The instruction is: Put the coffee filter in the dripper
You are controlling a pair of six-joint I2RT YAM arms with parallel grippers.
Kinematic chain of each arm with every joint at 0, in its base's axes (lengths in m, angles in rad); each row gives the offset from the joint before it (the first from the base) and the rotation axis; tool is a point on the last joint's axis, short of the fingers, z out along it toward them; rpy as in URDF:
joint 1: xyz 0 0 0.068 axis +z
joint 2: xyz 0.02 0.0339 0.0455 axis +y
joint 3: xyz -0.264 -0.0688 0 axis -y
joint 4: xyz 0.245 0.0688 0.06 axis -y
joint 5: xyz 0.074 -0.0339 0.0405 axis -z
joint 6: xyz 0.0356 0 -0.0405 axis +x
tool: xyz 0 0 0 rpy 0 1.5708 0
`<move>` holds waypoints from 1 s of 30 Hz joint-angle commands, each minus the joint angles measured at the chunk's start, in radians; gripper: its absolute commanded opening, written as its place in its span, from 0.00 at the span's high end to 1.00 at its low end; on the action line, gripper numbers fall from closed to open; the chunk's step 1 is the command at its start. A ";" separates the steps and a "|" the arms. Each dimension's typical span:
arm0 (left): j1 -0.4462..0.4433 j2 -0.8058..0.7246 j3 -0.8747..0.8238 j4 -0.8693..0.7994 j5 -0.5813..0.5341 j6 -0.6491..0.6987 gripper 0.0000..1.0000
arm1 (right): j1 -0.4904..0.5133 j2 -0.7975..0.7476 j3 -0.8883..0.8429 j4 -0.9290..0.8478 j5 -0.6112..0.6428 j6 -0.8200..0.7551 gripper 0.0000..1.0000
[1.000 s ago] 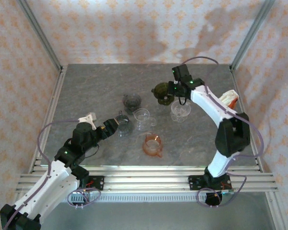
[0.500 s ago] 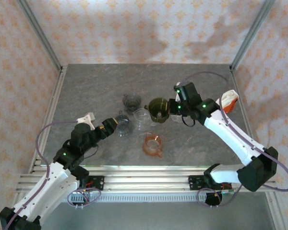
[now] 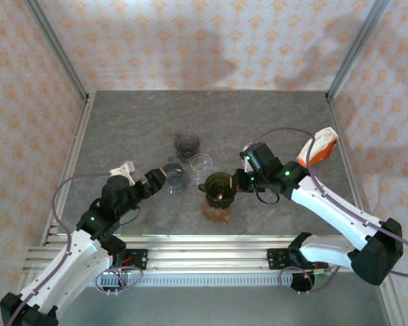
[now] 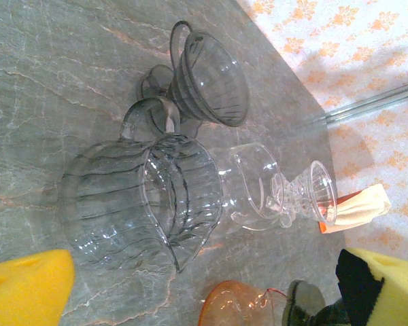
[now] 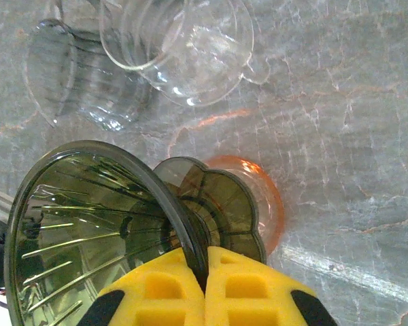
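Dripper [image 5: 88, 217]: ribbed olive-tinted translucent cone

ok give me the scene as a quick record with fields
right end effector: shut on the rim of the green dripper
green dripper position: over the orange jug, contact unclear
left end effector: open, facing a grey jug
orange-and-white pack: far right, untouched

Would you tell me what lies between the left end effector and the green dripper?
A grey ribbed jug and a clear jug, as the top view shows.
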 commanded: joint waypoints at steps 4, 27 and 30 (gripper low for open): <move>-0.008 -0.008 -0.011 0.007 0.015 -0.014 0.00 | 0.024 -0.040 -0.019 0.072 -0.003 0.041 1.00; -0.009 0.018 -0.027 0.038 0.015 -0.021 0.00 | 0.041 -0.029 -0.074 0.085 0.024 0.037 0.95; -0.008 0.021 -0.027 0.039 0.019 -0.020 0.00 | 0.043 -0.028 -0.077 0.088 0.021 0.041 0.77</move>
